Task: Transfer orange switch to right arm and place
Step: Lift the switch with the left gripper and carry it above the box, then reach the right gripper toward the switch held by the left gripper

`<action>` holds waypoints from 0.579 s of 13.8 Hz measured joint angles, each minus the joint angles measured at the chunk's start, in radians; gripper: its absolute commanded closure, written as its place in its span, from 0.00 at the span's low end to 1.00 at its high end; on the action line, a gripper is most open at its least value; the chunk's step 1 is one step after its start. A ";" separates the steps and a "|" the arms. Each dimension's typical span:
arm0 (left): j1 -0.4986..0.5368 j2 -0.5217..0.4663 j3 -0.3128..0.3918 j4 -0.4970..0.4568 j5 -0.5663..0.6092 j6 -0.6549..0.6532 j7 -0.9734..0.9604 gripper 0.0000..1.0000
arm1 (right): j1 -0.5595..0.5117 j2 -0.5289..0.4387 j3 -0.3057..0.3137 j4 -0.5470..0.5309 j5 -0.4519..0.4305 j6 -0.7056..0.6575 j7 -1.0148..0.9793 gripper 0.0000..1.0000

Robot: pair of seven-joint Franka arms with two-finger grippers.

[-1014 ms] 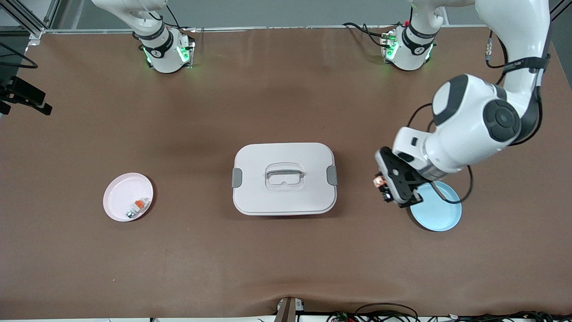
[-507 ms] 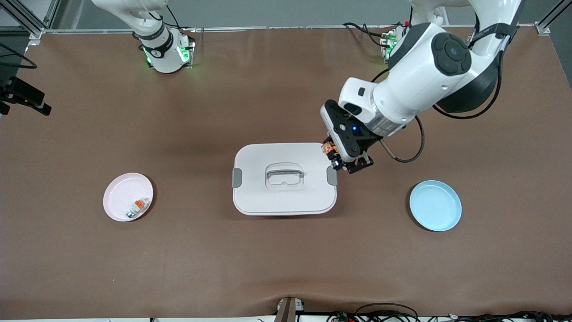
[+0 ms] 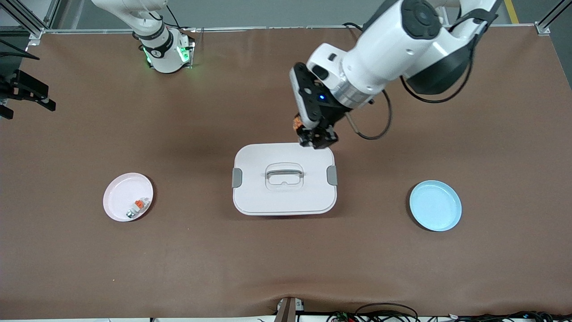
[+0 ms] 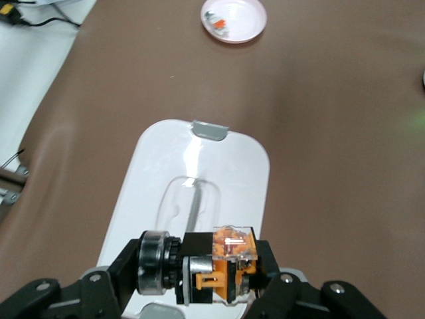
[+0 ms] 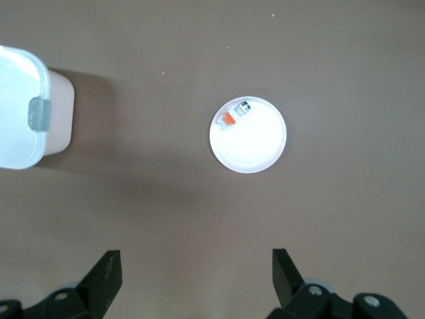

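My left gripper (image 3: 313, 134) is shut on the orange switch (image 3: 297, 123) and hangs over the edge of the lidded box that lies toward the robots' bases. In the left wrist view the orange switch (image 4: 226, 262) is a black block with an orange and clear part and a ringed cap, clamped crosswise in the left gripper (image 4: 199, 272). My right gripper (image 5: 196, 266) is open and empty, high over bare table close to the pink plate (image 5: 255, 143).
A pale lidded box (image 3: 284, 179) with a handle and grey clips stands mid-table. The pink plate (image 3: 120, 188) toward the right arm's end holds a small white-grey part with an orange tab (image 3: 136, 207). An empty blue plate (image 3: 435, 205) lies toward the left arm's end.
The left gripper carried the switch from over the blue plate to over the box's edge nearest the bases. The right gripper stayed open.
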State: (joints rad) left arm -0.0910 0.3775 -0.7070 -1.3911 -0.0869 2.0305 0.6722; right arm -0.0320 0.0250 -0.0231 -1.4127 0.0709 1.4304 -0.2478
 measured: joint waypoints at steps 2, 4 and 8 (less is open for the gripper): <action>-0.019 0.001 -0.015 0.000 0.000 -0.002 0.039 1.00 | 0.000 0.005 0.000 -0.002 0.100 -0.022 -0.006 0.00; -0.019 0.001 -0.024 0.000 0.000 -0.010 0.107 1.00 | 0.003 0.007 0.002 -0.016 0.182 -0.052 0.017 0.00; -0.019 0.007 -0.026 -0.001 0.000 -0.014 0.160 1.00 | 0.062 0.011 0.009 -0.079 0.364 -0.023 0.237 0.00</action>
State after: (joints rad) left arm -0.1096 0.3847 -0.7332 -1.3917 -0.0869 2.0163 0.8322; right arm 0.0299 0.0356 -0.0143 -1.4919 0.4346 1.4074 -0.0112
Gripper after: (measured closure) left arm 0.278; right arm 0.000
